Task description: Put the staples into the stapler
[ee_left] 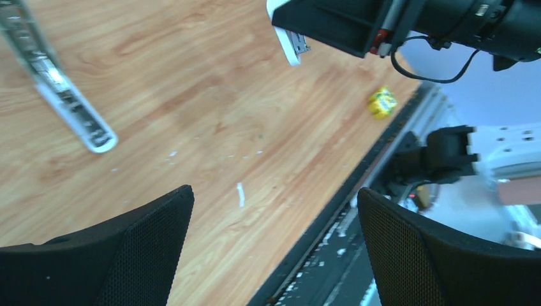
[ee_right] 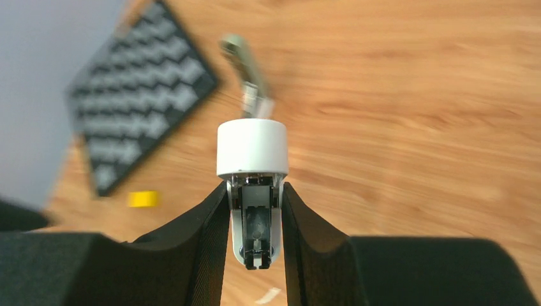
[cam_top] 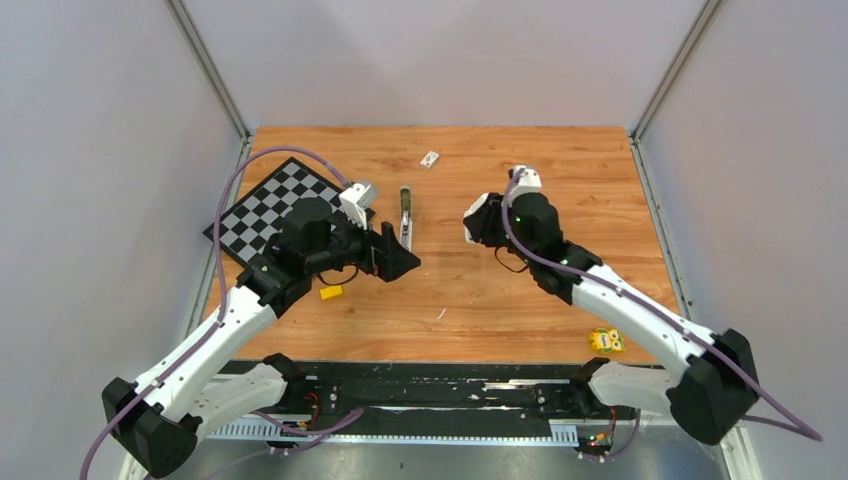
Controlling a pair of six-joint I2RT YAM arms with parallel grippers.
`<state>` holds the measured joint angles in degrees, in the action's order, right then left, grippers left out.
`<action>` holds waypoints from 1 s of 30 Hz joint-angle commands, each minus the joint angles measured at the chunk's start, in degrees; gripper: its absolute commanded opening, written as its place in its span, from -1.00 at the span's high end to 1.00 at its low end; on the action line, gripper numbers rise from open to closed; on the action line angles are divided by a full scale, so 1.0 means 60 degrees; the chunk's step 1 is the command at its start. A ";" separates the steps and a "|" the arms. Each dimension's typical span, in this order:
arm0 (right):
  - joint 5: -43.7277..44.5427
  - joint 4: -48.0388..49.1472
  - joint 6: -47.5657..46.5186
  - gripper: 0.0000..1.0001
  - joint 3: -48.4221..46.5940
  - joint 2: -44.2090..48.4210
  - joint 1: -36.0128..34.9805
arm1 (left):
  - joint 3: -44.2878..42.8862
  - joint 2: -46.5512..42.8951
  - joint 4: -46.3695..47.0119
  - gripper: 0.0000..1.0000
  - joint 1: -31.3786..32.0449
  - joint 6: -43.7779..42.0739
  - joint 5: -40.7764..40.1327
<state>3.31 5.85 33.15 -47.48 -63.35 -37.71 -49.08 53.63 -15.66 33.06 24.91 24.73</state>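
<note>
While the wooden worktop (cam_top: 520,300) carried everything, its largest item, a checkerboard (cam_top: 255,205), lay toward the far left corner. The left gripper (cam_top: 400,258) hung left of the middle with its jaws spread wide and nothing between them. The right gripper (ee_right: 255,191), right of centre, was clamped narrowly on a small white-capped piece (ee_right: 252,148) with grey metal showing between the fingers. Whether that piece belonged to the stapler or carried staples could not be told.

The stapler (cam_top: 405,215) lay flat in the far half, slightly left of centre. It ran far to near, with what looked like its metal channel facing up, near the left gripper but not touching it. It probably was light, stiff and smooth, so it would likely skid on the wood. The narrow sides of its body seemed the best hold, leaving the channel free.

A white box (cam_top: 430,158) sat near the far edge, and a yellow block (cam_top: 330,292) toward the near left. No staples were plainly visible. A pale sliver (ee_left: 240,194) near the middle was too small to identify. Such a strip would likely snap if squeezed hard.
</note>
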 commanded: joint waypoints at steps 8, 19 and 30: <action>0.3069 -0.3554 -0.1316 0.68 -0.1425 -0.3947 0.0556 | -0.0241 -0.0375 -0.2071 -1.00 -0.0035 -0.1639 -0.2057; 0.3147 -0.3279 -0.0527 0.64 -0.1456 -0.5456 0.0903 | -0.0343 -0.0452 -0.2258 -1.00 -0.0035 -0.1733 -0.2342; 0.2661 -0.3091 -0.0490 0.24 -0.1428 -0.5620 0.1050 | -0.0526 -0.0222 -0.2730 -1.00 -0.0031 -0.1366 -0.4486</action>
<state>19.55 -12.25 29.36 -55.13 -97.10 -32.27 -50.26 51.88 -30.76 33.06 15.55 4.51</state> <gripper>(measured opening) 0.362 0.996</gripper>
